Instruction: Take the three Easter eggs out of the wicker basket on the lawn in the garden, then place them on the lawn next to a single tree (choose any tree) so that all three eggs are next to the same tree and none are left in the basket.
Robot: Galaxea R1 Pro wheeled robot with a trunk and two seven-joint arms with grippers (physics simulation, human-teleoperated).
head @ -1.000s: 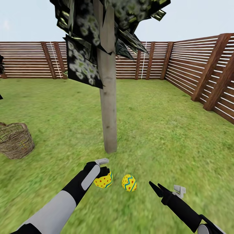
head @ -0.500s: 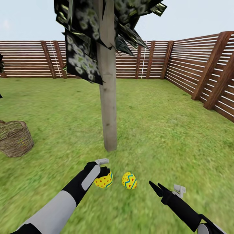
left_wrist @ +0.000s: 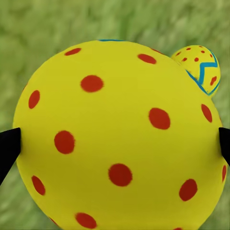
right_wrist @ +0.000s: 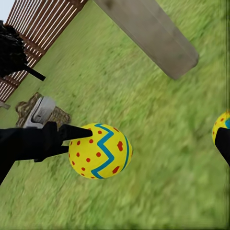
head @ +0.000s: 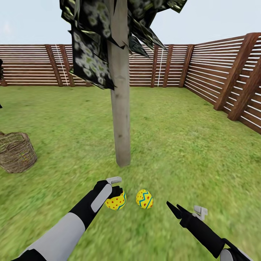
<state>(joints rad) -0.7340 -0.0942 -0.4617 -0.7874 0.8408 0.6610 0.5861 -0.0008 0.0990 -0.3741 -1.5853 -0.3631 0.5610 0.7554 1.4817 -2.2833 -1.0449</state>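
- Up front in the head view, the left gripper (head: 116,191) is clamped on 1 Easter egg (head: 116,201), yellow with red dots, low over the lawn (head: 188,145) just near of the tree (head: 120,119).
- A 2nd egg (head: 144,199), with a blue zigzag band, lies on the grass just right of the held one, apart from it and near the trunk's foot.
- The right gripper (head: 172,209) hangs to the right of that 2nd egg with its 2 dark fingers spread and nothing between them.
- The wicker basket (head: 16,151) sits on the grass at the far left, well apart from the tree; what lies inside it cannot be made out.
- A brown slatted fence (head: 217,78) rings the garden at the far side and on the right.
- From the left wrist view, the held egg (left_wrist: 120,139) sits between 2 black fingertips (left_wrist: 8,151) that touch its sides, and the zigzag egg (left_wrist: 202,69) lies on the grass beyond it.
- From the right wrist view, the left gripper's dark fingertip (right_wrist: 74,132) touches the held egg (right_wrist: 100,151) over the grass, the trunk's foot (right_wrist: 158,38) stands beyond, and the basket (right_wrist: 40,112) shows behind the left arm.
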